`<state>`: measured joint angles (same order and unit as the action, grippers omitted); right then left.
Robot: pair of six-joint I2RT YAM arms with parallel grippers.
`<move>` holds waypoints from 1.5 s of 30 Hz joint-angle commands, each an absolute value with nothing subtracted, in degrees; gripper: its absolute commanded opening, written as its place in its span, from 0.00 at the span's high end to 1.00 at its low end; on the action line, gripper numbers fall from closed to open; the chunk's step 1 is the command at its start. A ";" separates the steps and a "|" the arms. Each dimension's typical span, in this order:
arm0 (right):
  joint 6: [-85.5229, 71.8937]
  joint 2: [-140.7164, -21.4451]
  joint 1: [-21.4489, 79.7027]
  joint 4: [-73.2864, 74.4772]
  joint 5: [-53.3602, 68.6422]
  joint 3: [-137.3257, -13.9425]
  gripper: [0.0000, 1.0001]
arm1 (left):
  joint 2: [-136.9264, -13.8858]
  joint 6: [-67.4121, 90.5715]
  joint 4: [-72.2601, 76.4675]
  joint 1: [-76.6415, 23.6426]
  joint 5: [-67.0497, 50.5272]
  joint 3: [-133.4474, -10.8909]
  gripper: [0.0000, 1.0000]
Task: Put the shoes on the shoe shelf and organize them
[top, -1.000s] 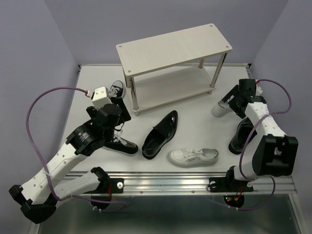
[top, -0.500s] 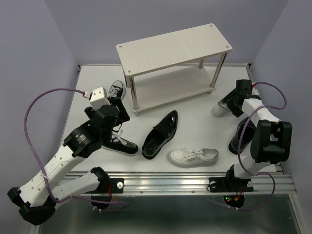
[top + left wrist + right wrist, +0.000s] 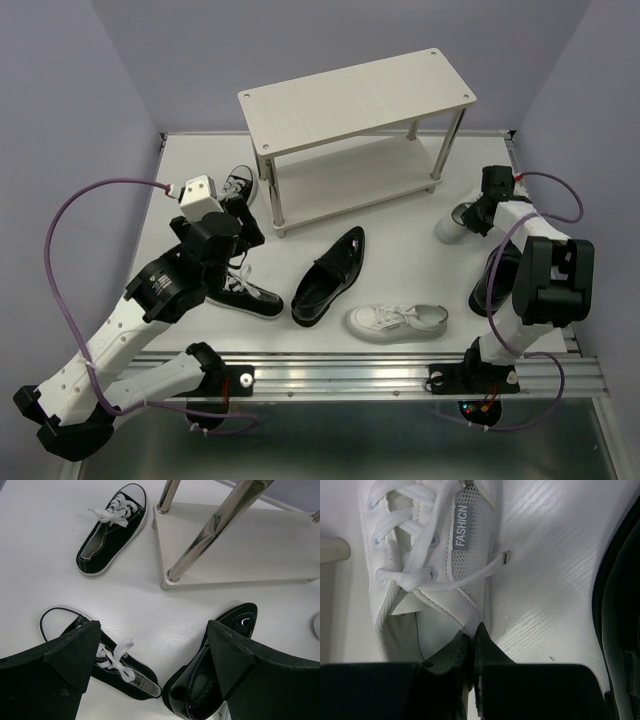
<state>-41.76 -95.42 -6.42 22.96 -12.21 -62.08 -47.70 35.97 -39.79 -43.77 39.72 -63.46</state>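
Observation:
The shoe shelf point(image 3: 355, 110) stands at the back with both boards bare. Near its right leg lies a white sneaker point(image 3: 450, 224) point(image 3: 427, 555). My right gripper point(image 3: 478, 214) point(image 3: 474, 636) is shut on that sneaker's side wall at the opening, one finger inside and one outside. My left gripper point(image 3: 238, 228) point(image 3: 150, 652) hangs open above the table, between a black canvas sneaker point(image 3: 250, 296) point(image 3: 112, 667) and a black loafer point(image 3: 330, 275) point(image 3: 215, 680). Another canvas sneaker point(image 3: 240, 184) point(image 3: 112, 527) lies by the shelf's left leg. A second white sneaker point(image 3: 398, 320) lies near the front.
A second black loafer point(image 3: 495, 280) point(image 3: 620, 605) lies just right of the held sneaker, close to my right arm. The shelf's metal legs point(image 3: 210, 535) and lower board point(image 3: 240, 545) stand right behind my left gripper. The table's front rail point(image 3: 350, 370) runs below the shoes.
My right gripper has closed on the white sneaker's side wall, and its wrist has swung in closer over that shoe. My left arm has drifted slightly to the left, still open.

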 commanded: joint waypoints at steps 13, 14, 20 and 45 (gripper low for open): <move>-31.29 -71.20 -6.68 34.88 -9.58 -70.39 0.99 | -51.24 31.55 -38.76 -43.42 42.19 -72.15 0.01; -30.85 -70.15 -6.68 35.50 -9.41 -71.18 0.99 | -51.33 31.55 -38.85 -43.42 42.19 -72.42 0.01; -26.72 -68.03 -6.68 40.25 -12.48 -81.11 0.99 | -53.87 29.62 -38.14 -43.42 39.20 -74.18 0.01; -24.34 -89.47 -4.31 34.37 21.18 -127.88 0.99 | -50.10 29.27 -38.50 -43.42 39.29 -74.71 0.01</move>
